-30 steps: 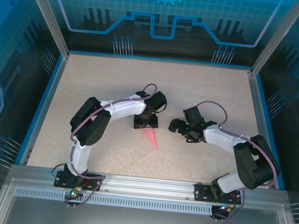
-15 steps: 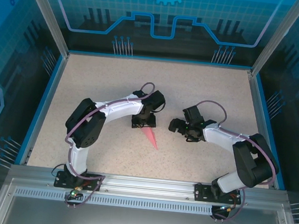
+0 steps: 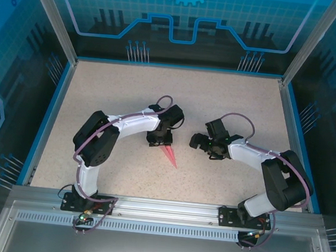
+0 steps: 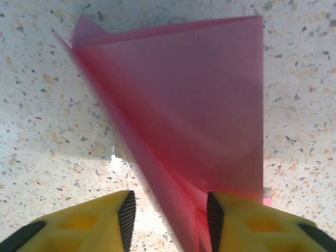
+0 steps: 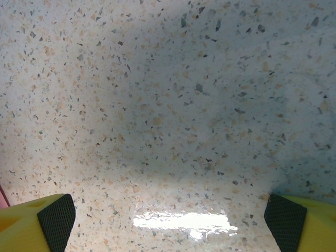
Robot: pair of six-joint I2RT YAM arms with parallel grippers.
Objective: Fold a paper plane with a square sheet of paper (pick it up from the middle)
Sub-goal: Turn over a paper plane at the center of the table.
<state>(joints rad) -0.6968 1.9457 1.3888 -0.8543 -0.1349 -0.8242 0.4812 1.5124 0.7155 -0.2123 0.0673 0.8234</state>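
1. The paper plane (image 3: 168, 156) lies flat on the desk (image 3: 99, 101), near the middle, between the two arms. It is not a square sheet now. It is a thin pink shape with a sharp tip.
2. So I think most of the folding is done. The left wrist view shows pink layers on top of each other and a long crease.
3. The left pincer (image 4: 168, 215) sits low over one end of the plane. Its fingers (image 4: 126, 210) are partly open, one on each side of the paper. One finger touches the pink edge, and bare desk shows beside the other. It is not pinching the paper yet.
4. The right pincer (image 5: 170, 215) is wide open and holds nothing. It hangs over bare desk, near the plane.
5. What may be left is pressing the last crease or opening the wings.
6. Some parts are hard to see. From above, the left pincer covers one end of the plane. Up close, the paper is blurry and its near end is cut off. I cannot tell if the wings are folded out.
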